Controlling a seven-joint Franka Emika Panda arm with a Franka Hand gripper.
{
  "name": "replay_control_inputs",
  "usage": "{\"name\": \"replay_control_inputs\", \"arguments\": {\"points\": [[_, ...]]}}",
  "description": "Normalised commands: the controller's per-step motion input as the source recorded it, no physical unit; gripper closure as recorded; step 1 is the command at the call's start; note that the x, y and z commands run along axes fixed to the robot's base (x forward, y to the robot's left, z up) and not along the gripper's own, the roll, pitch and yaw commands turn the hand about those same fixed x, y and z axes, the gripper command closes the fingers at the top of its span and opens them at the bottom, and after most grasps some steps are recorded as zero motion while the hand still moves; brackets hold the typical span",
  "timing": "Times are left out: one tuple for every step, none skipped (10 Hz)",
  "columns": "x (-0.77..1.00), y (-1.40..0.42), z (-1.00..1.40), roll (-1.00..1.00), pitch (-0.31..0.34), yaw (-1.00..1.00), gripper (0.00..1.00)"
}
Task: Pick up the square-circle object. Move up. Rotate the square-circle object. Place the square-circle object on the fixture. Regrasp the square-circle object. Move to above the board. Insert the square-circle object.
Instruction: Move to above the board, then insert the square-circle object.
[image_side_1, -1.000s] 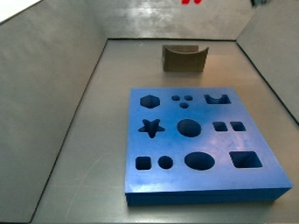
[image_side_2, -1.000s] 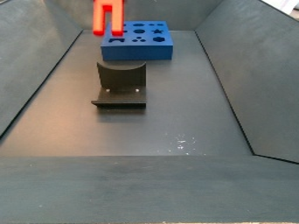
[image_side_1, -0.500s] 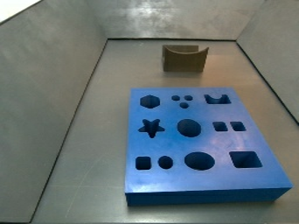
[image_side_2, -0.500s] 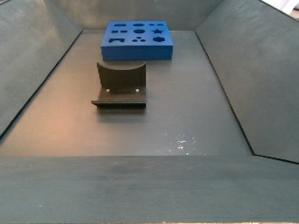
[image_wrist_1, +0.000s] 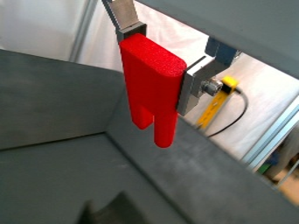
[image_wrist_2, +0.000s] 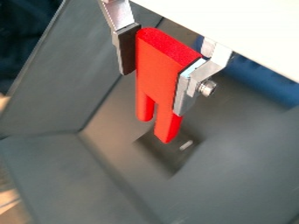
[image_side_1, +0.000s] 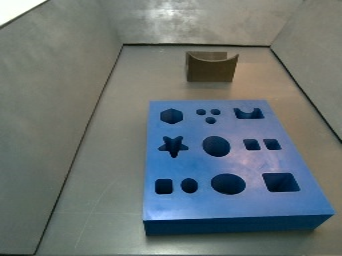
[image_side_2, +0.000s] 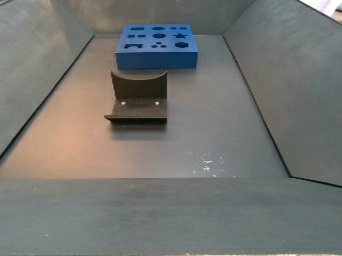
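Gripper (image_wrist_2: 158, 72) out of both side views; silver-plate fingers clamp bright red two-pronged plastic block (image_wrist_2: 158, 83), prongs downward. Olive-brown notched fixture (image_side_1: 210, 66) beyond large blue board (image_side_1: 229, 166).

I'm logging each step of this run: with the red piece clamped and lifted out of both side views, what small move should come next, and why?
Probably rotate the square-circle object. The gripper is shut on it, prongs pointing down, high enough to be absent from both side views. The fixture stands bare on the floor, its notch unfilled, so turning the piece for that rest seems the sensible move before descending.
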Motion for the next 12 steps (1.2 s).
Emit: {"name": "replay_control_inputs", "arguments": {"points": [[-0.54, -1.00, 0.13, -1.00, 0.047, -0.10, 1.00], [-0.55, -1.00, 0.13, -1.00, 0.050, -0.10, 1.00], [-0.57, -1.00, 0.13, -1.00, 0.052, -0.09, 1.00], [-0.60, -1.00, 0.13, -1.00, 0.046, -0.09, 1.00], [-0.59, -0.91, 0.12, -1.00, 0.035, -0.08, 1.00], [-0.43, -0.60, 0.08, -1.00, 0.023, -0.08, 1.00], [-0.28, -0.34, 0.05, -0.91, 0.011, -0.06, 1.00], [-0.18, -0.17, 0.02, -0.70, 0.000, -0.04, 1.00], [-0.11, -0.08, 0.02, -0.43, -0.015, -0.02, 1.00], [-0.08, -0.03, 0.01, -0.27, -0.025, -0.01, 1.00], [0.00, -0.02, 0.00, 0.00, 0.000, -0.01, 1.00], [0.00, 0.00, -0.03, 0.00, 0.000, 0.00, 1.00]]}}
